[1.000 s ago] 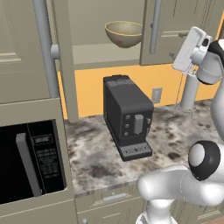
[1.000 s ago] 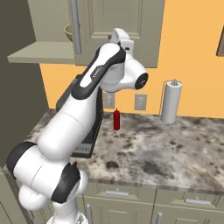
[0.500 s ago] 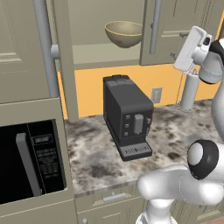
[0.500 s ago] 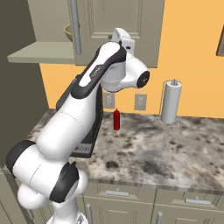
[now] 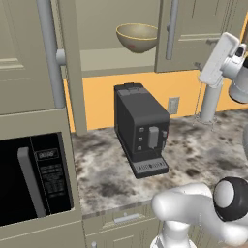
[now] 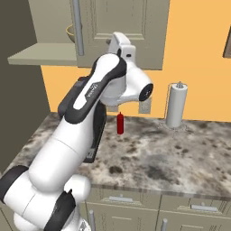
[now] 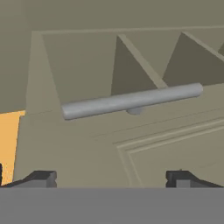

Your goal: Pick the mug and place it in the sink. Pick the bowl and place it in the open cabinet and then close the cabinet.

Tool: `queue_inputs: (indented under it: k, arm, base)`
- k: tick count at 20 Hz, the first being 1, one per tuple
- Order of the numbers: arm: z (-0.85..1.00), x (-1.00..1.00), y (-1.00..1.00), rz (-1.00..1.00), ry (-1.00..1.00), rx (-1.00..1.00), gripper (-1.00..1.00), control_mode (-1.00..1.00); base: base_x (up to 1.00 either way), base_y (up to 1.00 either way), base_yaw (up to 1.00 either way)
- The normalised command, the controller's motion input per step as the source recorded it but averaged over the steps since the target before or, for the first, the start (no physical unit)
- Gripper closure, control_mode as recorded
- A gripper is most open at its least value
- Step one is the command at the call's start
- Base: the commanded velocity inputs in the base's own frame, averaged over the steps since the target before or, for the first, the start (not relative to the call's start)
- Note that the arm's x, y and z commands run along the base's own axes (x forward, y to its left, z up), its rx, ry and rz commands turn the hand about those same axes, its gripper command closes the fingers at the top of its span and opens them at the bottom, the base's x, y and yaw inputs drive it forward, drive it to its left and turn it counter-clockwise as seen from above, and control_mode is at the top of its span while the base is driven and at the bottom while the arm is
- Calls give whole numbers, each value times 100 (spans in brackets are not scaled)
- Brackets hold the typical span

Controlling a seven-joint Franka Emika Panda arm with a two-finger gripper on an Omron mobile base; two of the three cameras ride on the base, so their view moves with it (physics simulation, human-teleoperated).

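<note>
The tan bowl (image 5: 137, 36) sits on the shelf inside the open cabinet (image 5: 111, 60); its edge peeks out past the door (image 6: 70, 32). My gripper (image 7: 111, 179) is open, its fingertips (image 7: 41, 178) wide apart with nothing between them. It faces a recessed-panel cabinet door (image 7: 166, 153) at close range, with the silver bar handle (image 7: 131, 100) lying across the hand view above the fingertips. The white hand (image 5: 220, 58) is raised against the closed cabinet door to the right of the bowl (image 6: 119, 43). The mug and the sink are out of view.
A black coffee machine (image 5: 140, 128) stands on the mottled counter (image 5: 193, 155) below the shelf. Beside it are a red bottle (image 6: 120, 123) and a paper towel roll (image 6: 176, 106). A black microwave (image 5: 34, 179) is at the left. A long silver handle (image 5: 47, 48) runs down the closed door.
</note>
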Motion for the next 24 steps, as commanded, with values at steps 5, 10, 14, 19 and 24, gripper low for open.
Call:
queue_inputs:
  k: [5, 10, 14, 19, 24]
  arm:
    - [7, -69, 39, 0, -1, -3, -100, -100]
    - [13, -74, 40, -1, 0, -2, -100, -100]
    - [11, -72, 38, -1, 0, -2, -100, -100]
    - [4, -66, 35, -1, 0, -2, -100, -100]
    - [0, -58, 34, -2, 1, -2, -100, -100]
  base:
    - [0, 0, 0]
    - [0, 0, 0]
    - [0, 0, 0]
    - [0, 0, 0]
    - [0, 0, 0]
